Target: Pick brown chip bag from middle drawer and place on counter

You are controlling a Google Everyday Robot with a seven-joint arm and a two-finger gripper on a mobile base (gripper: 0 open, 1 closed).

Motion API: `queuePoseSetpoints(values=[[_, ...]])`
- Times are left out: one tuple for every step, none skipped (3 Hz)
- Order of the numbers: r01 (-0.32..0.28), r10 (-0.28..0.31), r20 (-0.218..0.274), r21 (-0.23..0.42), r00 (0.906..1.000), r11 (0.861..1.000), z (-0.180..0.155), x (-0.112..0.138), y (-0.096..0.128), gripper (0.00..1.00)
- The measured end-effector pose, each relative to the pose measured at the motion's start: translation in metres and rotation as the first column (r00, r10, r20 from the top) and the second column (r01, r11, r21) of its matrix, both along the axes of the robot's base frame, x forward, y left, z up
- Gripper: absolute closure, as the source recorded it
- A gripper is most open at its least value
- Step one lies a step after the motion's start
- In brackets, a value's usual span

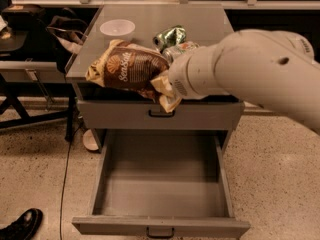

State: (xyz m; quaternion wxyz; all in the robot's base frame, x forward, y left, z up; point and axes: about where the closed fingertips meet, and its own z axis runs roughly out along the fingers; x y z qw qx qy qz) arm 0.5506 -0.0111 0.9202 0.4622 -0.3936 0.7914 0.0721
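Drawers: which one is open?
The middle drawer, the lower one, pulled out and bare; the drawer above is shut. The tool holds the brown chip bag over the counter edge.

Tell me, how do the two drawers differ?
The middle drawer is pulled out, showing its bare floor; the upper drawer is shut, showing only its front. The middle drawer sits lower and juts towards the camera; the upper drawer lies flush under the counter. The gripper, largely hidden behind the arm, holds the bag just above the upper drawer, well clear of the middle drawer. Both drawers are grey with a small black handle.
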Motion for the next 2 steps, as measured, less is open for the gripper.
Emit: queuePoseSetpoints(values=[[-0.024, 0.023, 0.021, 0.028, 0.9995, 0.999, 0.009, 0.017, 0.009, 1.0], [-0.035, 0.033, 0.032, 0.067, 0.9989, 0.997, 0.013, 0.053, 0.028, 1.0]])
